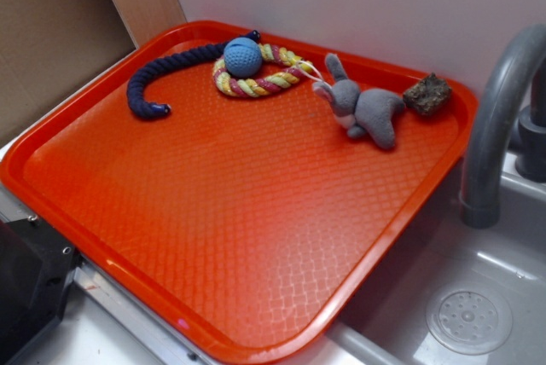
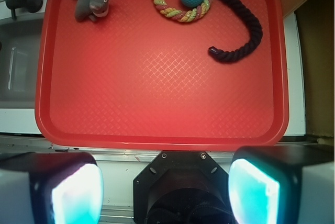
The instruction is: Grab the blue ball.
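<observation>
Both fingers [image 2: 63,192] of my hand [image 2: 166,192] are filling the wrist view's bottom edge, spread wide, holding nothing, partly cropped. I'm seeing the blue ball [image 1: 243,57], light and finely dimpled, sitting inside the yellow-pink rope ring [image 1: 256,84] at the red tray's [image 1: 256,237] far end. Touching the ring, a navy rope [image 1: 162,79] is curling away; a grey plush rabbit [image 1: 363,107] is lying nearby beside a brown lump [image 1: 427,94] I can't identify.
</observation>
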`<state>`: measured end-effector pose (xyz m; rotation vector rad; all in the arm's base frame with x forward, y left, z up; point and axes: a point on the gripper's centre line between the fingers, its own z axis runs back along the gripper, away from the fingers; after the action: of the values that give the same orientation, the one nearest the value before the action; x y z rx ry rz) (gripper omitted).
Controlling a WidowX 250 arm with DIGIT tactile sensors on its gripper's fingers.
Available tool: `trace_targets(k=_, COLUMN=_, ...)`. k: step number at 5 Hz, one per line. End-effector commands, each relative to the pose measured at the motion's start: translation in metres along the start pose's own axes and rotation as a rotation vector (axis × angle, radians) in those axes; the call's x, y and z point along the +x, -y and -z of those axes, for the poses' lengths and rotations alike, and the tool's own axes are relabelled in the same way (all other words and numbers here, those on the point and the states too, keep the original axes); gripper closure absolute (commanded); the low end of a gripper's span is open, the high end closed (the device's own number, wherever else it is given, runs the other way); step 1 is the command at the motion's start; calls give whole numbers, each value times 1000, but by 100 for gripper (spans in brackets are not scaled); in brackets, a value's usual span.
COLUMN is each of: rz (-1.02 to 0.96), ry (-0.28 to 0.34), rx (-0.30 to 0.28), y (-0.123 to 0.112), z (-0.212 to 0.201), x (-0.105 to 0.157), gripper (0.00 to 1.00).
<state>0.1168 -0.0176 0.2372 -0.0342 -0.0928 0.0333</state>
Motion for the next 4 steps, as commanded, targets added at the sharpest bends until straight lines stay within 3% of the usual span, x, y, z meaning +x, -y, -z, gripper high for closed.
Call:
trace_targets(k=1, rz=0, ry=0, rx=0, y=0, z=0, x=0, gripper=0)
trace_targets(k=2, rz=123, ry=132, rx=22, y=-13, z=34, x=41, gripper=0)
trace_targets(k=3, rz=214, ry=182, rx=39, y=-37, z=74, x=85, gripper=0)
trace_targets(k=4, rz=230, ry=135, rx=10, y=-54, z=102, x=106, gripper=0)
